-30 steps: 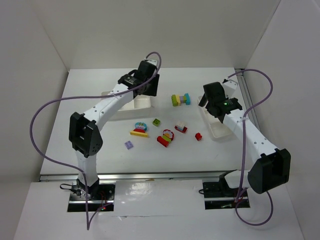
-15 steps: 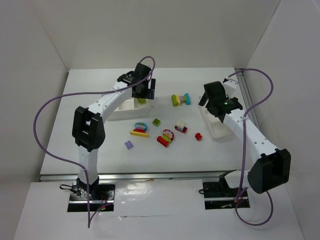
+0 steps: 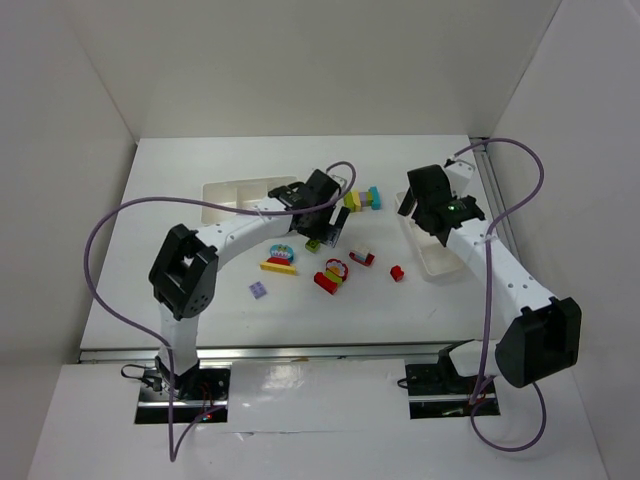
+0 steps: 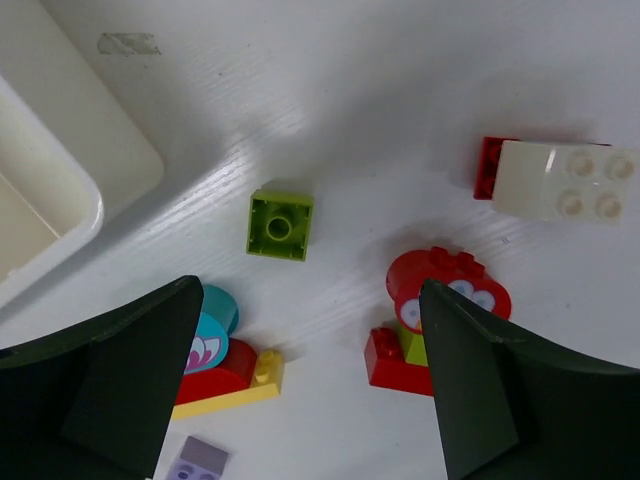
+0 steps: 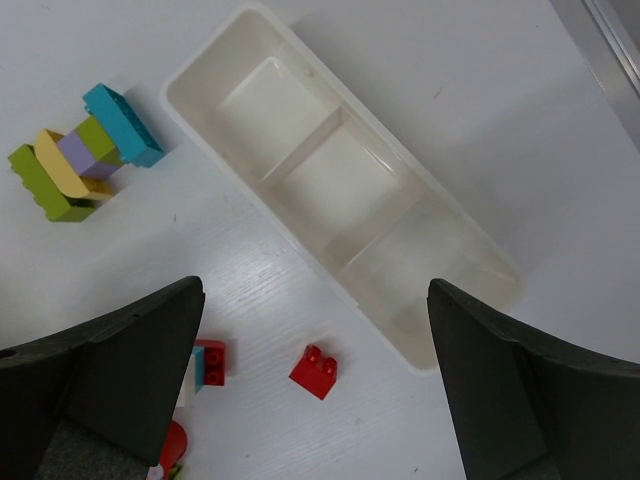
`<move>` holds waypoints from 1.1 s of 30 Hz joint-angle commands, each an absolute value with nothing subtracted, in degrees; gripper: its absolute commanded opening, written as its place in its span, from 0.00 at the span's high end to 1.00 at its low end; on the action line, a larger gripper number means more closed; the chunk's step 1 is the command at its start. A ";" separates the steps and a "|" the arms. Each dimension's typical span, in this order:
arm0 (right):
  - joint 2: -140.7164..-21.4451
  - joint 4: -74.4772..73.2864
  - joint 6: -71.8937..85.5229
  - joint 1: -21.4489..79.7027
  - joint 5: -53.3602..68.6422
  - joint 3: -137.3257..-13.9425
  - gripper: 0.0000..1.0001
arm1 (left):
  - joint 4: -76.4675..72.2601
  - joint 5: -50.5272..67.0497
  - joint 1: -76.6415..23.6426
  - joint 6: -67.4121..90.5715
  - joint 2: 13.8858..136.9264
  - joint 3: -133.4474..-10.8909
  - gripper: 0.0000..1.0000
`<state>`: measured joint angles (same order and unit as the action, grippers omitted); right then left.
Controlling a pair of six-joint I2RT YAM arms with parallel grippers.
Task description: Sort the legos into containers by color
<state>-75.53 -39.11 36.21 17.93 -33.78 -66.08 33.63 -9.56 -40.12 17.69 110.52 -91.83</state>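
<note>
My left gripper (image 3: pixel 326 228) hangs open over the loose legos in the middle of the table, holding nothing. In its wrist view a lime brick (image 4: pixel 279 224) lies just ahead of the fingers. A red round-topped stack (image 4: pixel 445 290) sits by the right finger and a cyan, red and yellow piece (image 4: pixel 215 350) by the left. A red and white brick (image 4: pixel 555 180) lies further right. My right gripper (image 3: pixel 432 205) is open and empty above the narrow tray (image 5: pixel 340 200). A small red brick (image 5: pixel 314 371) lies beside that tray.
The wide tray (image 3: pixel 240 193) stands at the back left, its corner (image 4: pixel 60 170) near the lime brick. A multicoloured stack (image 5: pixel 85 155) lies left of the narrow tray. A purple plate (image 3: pixel 259 290) lies nearest the arm bases.
My left gripper has opened and swung from over the wide tray to the right and nearer, above the loose legos. The right arm has not moved.
</note>
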 commanded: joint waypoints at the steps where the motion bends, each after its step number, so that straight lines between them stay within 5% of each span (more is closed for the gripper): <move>1: -74.00 -41.66 34.63 17.49 -34.10 -64.08 0.00 | 30.15 -8.88 -39.11 15.47 113.11 -91.58 0.01; 13: -72.69 -42.80 36.83 17.49 -32.96 -61.52 0.00 | 28.21 -11.25 -39.11 14.85 119.96 -91.05 0.21; 23: -72.69 -41.66 36.83 17.49 -32.96 -62.05 0.00 | 30.23 -10.29 -39.11 14.33 121.03 -92.90 0.55; 29: -73.21 -41.66 36.83 17.49 -32.96 -62.58 0.00 | 30.85 -10.28 -39.11 14.33 122.07 -93.43 0.22; 32: -73.21 -41.66 36.83 17.49 -33.49 -62.58 0.00 | 30.85 -10.28 -39.11 14.33 122.70 -93.43 0.20; 33: -73.21 -41.66 36.83 17.49 -33.49 -62.58 0.00 | 30.85 -10.28 -39.11 14.33 123.30 -93.43 0.26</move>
<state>-74.41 -41.63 36.16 17.93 -32.36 -61.78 29.98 -10.59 -39.09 14.98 121.27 -91.77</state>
